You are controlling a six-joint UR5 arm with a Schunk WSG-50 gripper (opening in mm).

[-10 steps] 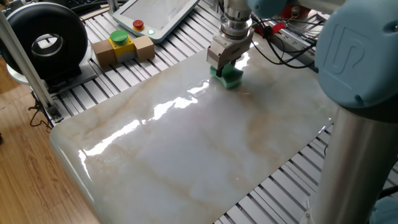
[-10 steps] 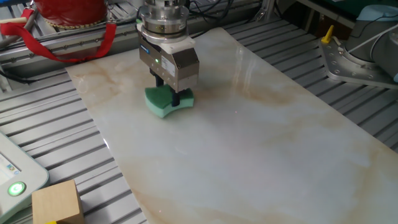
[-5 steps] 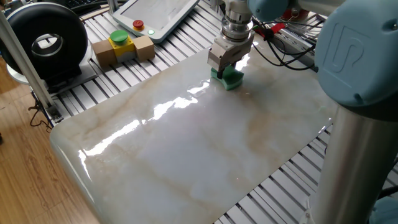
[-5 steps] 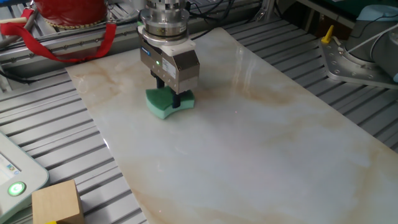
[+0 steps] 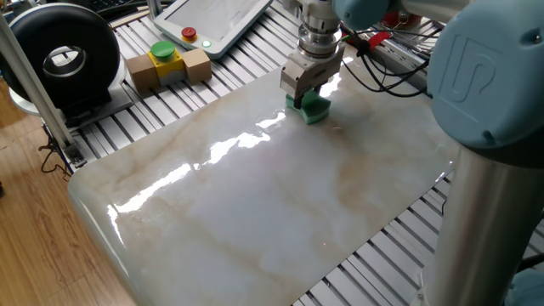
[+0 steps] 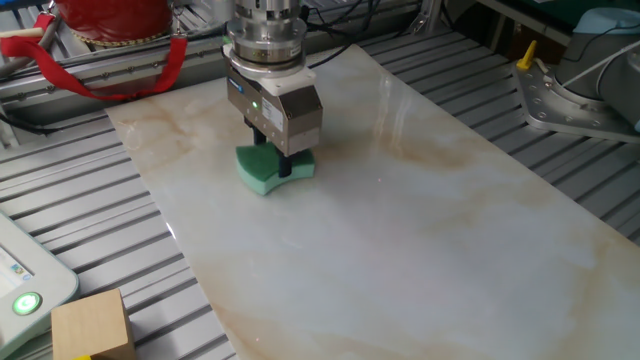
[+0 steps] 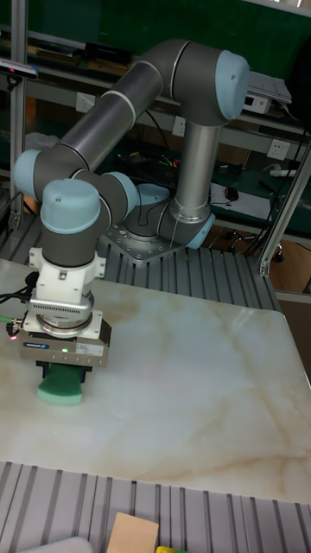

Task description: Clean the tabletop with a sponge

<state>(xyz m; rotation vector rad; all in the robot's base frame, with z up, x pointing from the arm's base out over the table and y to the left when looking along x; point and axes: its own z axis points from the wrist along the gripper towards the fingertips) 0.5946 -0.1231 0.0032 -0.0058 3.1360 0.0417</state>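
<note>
My claw (image 6: 275,166) is clenched on the sponge (image 6: 273,172), pressing it flat onto the tabletop (image 6: 420,240), toward eleven o'clock of the slab in the other fixed view.

The sponge (image 6: 270,171) lies on the tabletop (image 6: 420,230) near one corner, under the jaws.

Claw (image 6: 272,163) vertical, fingers clamped together
</note>
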